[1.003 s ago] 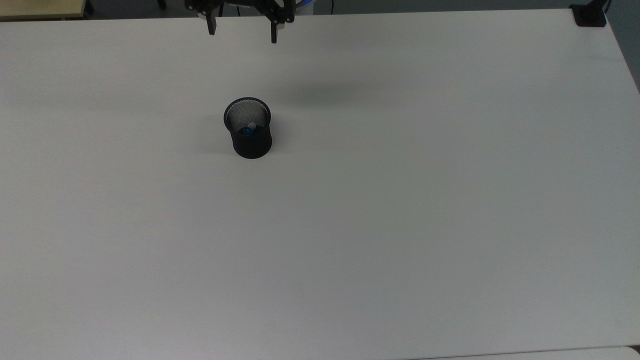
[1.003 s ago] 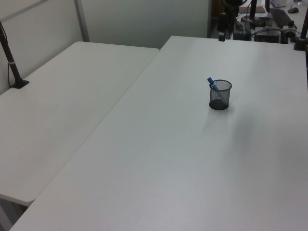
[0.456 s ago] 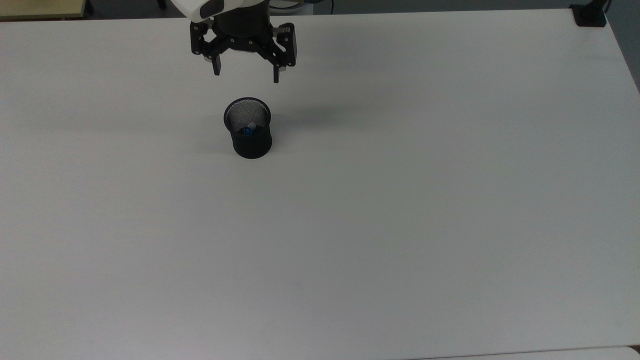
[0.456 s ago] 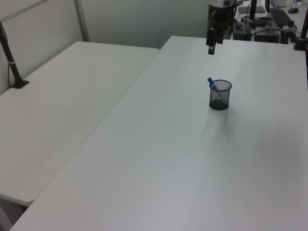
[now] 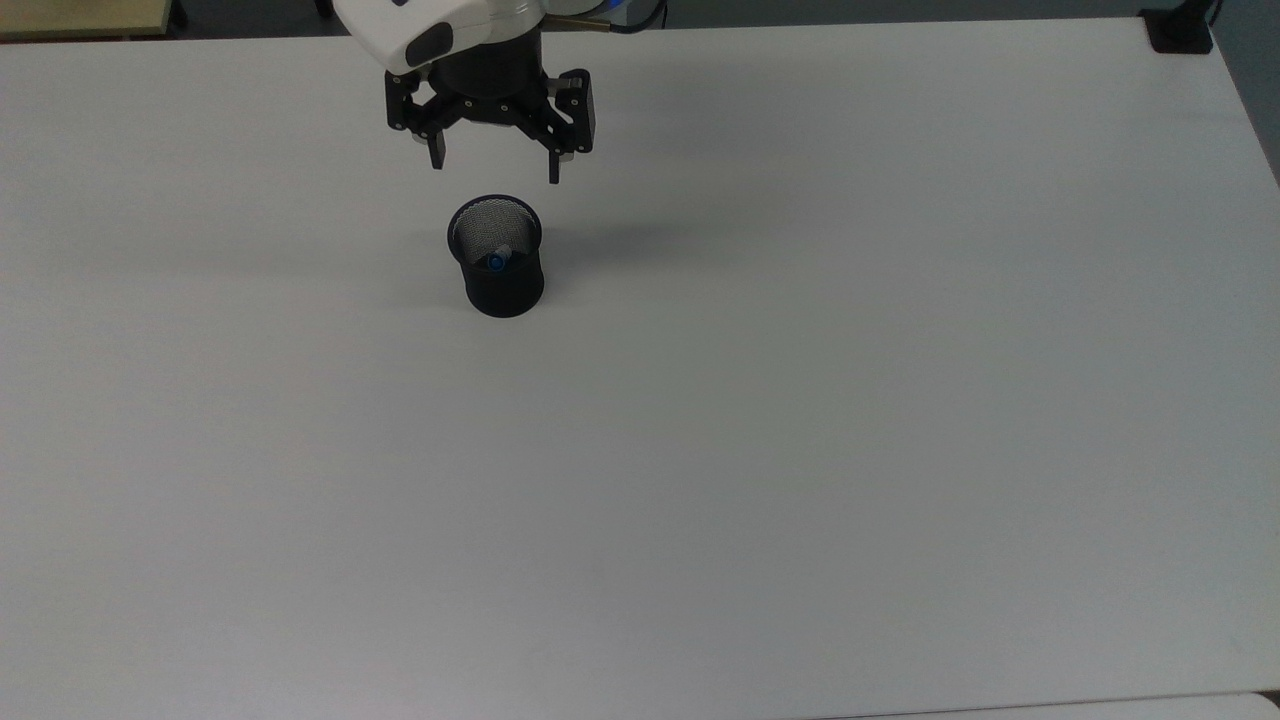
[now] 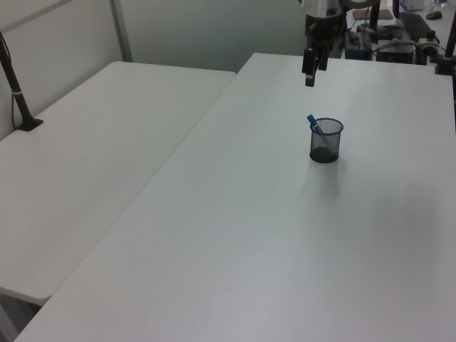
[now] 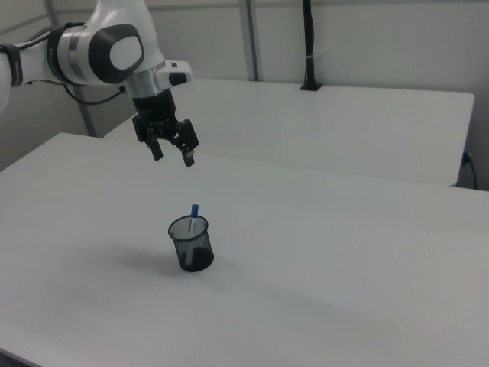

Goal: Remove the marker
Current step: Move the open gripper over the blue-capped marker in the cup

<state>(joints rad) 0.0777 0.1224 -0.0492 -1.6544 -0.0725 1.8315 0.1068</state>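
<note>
Hanging above the white table [image 5: 800,420], the gripper [image 5: 494,172] has its two black fingers spread wide apart and nothing between them. In the top view it sits just beyond the far rim of the black mesh cup [image 5: 497,258]; in the right view it [image 7: 173,157] is clear of the cup [image 7: 191,244], higher up and toward the right view's left. The left view shows it [image 6: 309,75] edge-on, so the gap between the fingers cannot be judged there.

The marker [image 5: 497,258] stands inside the cup, leaning against its wall. From the top view its blue end and a little of the white barrel can be seen down in the mesh. In the right view the blue tip [image 7: 195,209] pokes up past the rim, and in the left view it [image 6: 313,123] leans toward the left view's left side of the cup [image 6: 326,140]. The cup stands upright on the table, apart from the gripper. A second white table [image 7: 367,122] adjoins this one.
</note>
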